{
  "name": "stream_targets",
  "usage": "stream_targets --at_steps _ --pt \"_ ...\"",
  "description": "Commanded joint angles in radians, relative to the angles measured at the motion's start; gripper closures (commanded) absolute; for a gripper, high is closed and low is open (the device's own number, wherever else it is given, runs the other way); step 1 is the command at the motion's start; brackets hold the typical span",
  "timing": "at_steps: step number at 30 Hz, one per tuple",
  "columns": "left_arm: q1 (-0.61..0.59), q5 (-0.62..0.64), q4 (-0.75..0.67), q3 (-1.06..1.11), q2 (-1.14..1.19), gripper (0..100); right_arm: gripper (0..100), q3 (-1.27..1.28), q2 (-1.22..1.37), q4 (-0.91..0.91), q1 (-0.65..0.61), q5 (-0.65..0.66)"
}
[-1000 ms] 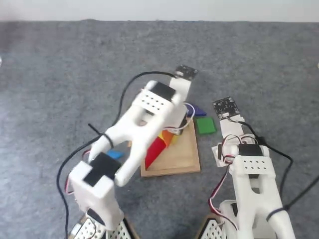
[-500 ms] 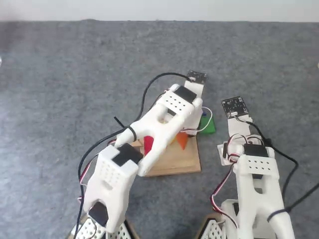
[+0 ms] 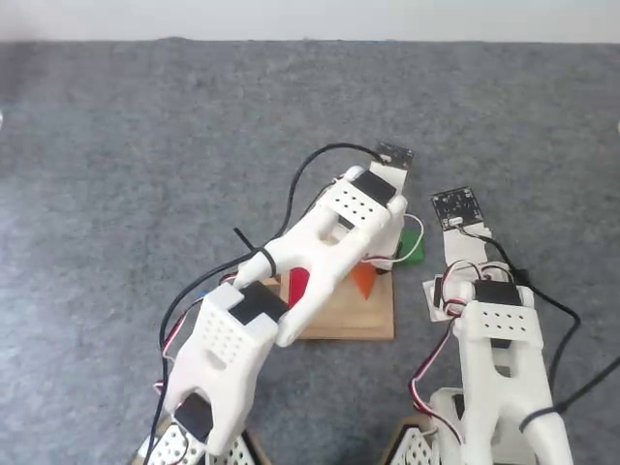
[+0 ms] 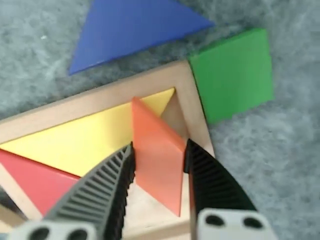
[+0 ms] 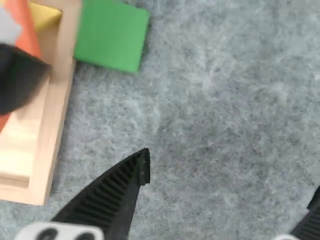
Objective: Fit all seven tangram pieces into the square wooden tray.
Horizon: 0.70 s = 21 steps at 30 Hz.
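Observation:
The square wooden tray (image 4: 186, 95) (image 3: 368, 323) holds a yellow triangle (image 4: 75, 142) and a red triangle (image 4: 30, 177) (image 3: 297, 284). My left gripper (image 4: 160, 146) is opening around an orange piece (image 4: 157, 162) (image 3: 363, 279), which sits low over the tray's corner by the yellow piece. Outside that corner a green square (image 4: 232, 72) (image 3: 413, 248) (image 5: 111, 42) and a dark blue triangle (image 4: 130, 25) lie on the carpet. My right gripper (image 5: 230, 172) hangs open over bare carpet beside the tray's wall (image 5: 50, 125).
Grey carpet covers the whole table. The left arm (image 3: 320, 247) stretches across the tray and hides much of it in the high view. The right arm (image 3: 489, 329) stands just right of the tray. Carpet to the far right and back is open.
The left arm has moved a little to the right over the tray, covering the dark blue triangle in the high view. The right arm shifted slightly.

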Motion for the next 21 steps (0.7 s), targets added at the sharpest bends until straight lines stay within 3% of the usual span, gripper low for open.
stream_targets --at_steps 1,21 --pt "0.049 0.009 0.003 -0.033 -0.017 83 51.9 -0.006 -0.031 -0.016 0.013 -0.011" --pt "0.014 -0.210 0.087 -0.162 -0.018 77 51.9 -0.006 -0.033 -0.016 0.015 -0.011"
